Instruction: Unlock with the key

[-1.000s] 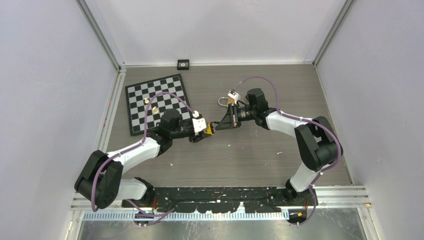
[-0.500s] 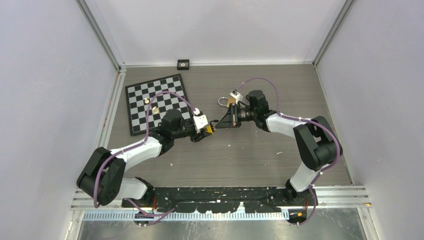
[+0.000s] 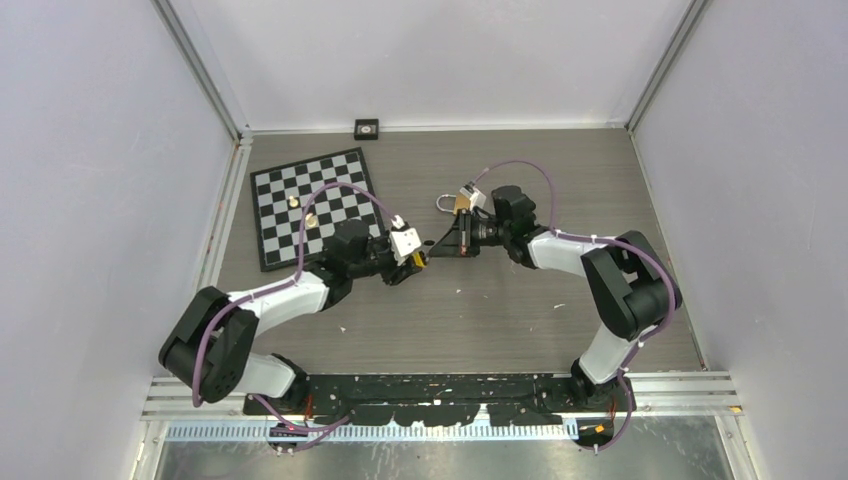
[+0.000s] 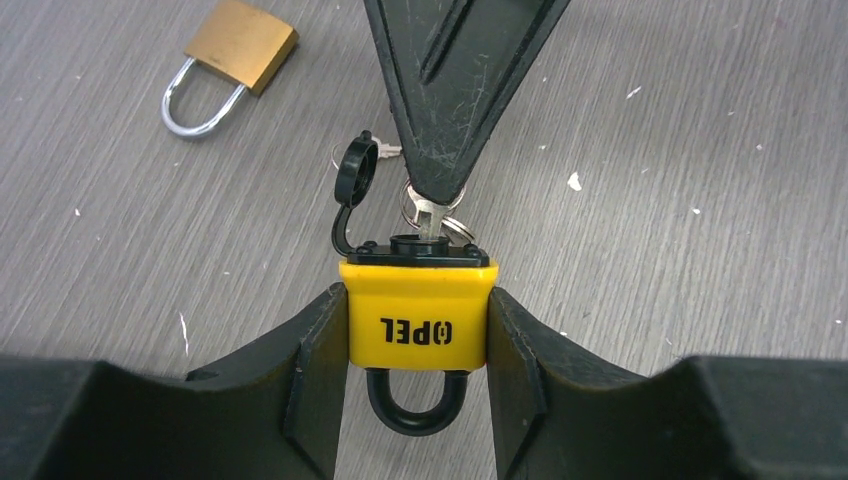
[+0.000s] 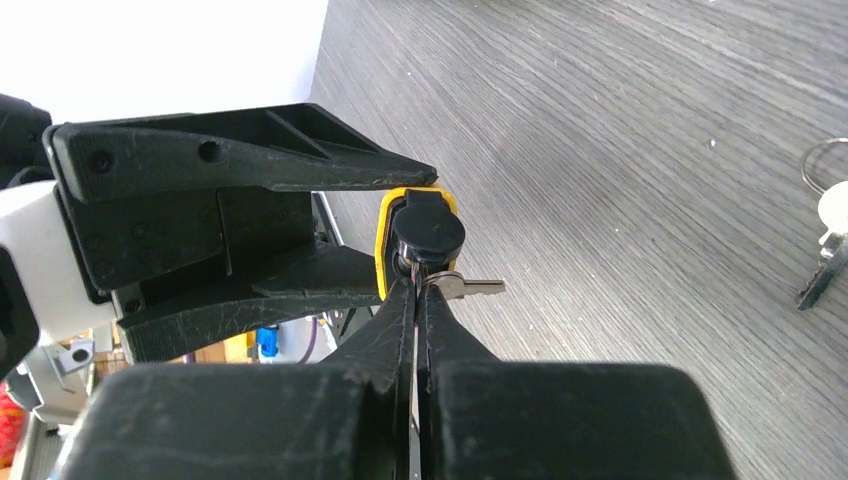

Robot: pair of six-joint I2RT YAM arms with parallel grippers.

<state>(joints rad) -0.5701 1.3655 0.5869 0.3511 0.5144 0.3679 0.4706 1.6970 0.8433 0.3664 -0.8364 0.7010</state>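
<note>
Your right gripper has pinched the key at the yellow padlock, clamped by your left gripper; blade hidden.

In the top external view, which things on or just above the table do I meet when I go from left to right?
chessboard → yellow padlock → brass padlock. The small black square at the far wall is left out: it overlaps the chessboard's span.

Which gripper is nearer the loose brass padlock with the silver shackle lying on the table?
Right. The right gripper, shut on the silver key in the yellow plastic padlock, reaches past just beside the brass padlock. The left gripper, clamping the yellow one, sits farther back.
</note>
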